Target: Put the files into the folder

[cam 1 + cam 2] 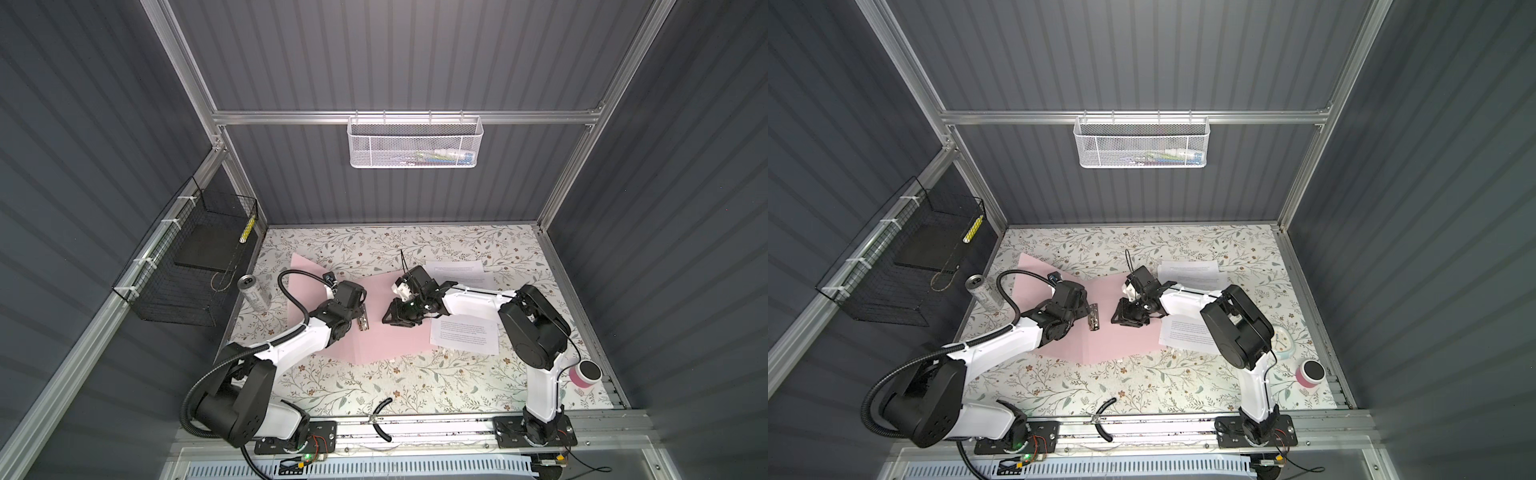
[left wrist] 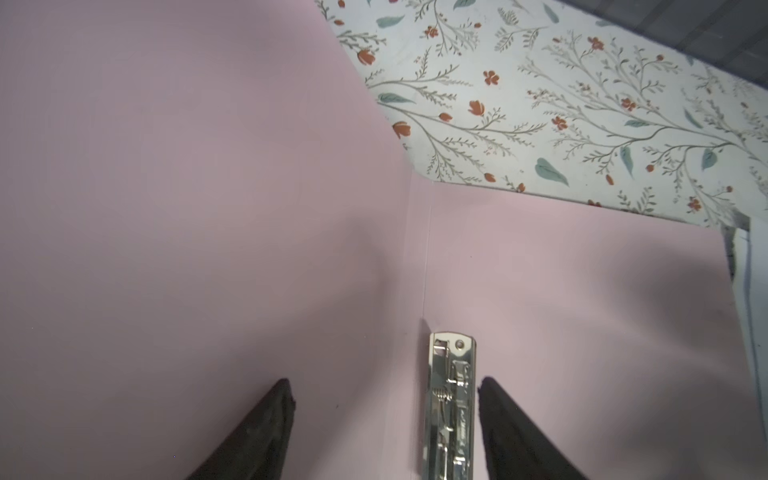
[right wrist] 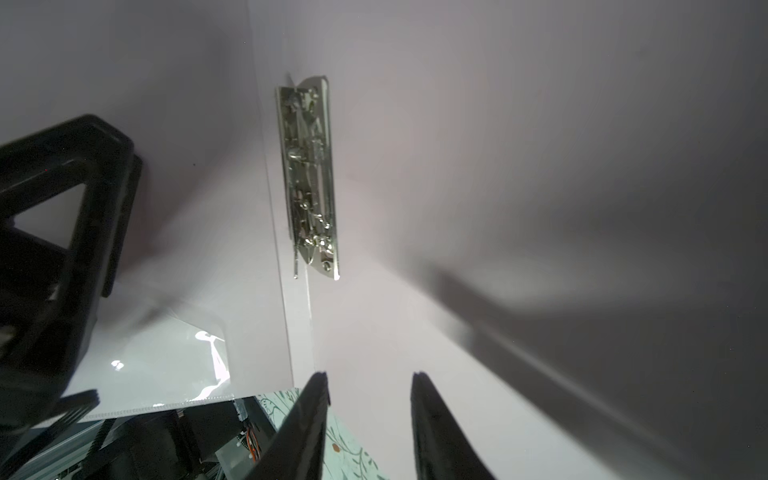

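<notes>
folder (image 1: 386,338) lies open under both hands. my left hand (image 2: 384,380) wide, astride the clip bar (image 2: 451,399); right hand (image 3: 368,376) narrow, empty. files (image 1: 463,334) wait on the table (image 1: 374,386) behind my right hand. next, i'd spring the bar open.

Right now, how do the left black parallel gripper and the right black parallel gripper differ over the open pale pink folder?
Spread: the left gripper holds its jaws wider apart than the right gripper does.
Aim: the shiny metal clip bar lies between the left gripper's fingers in its wrist view. The right gripper has nothing between its own, and the clip lies ahead of it.
Shared: both are open, empty and over the open pale pink folder.
</notes>
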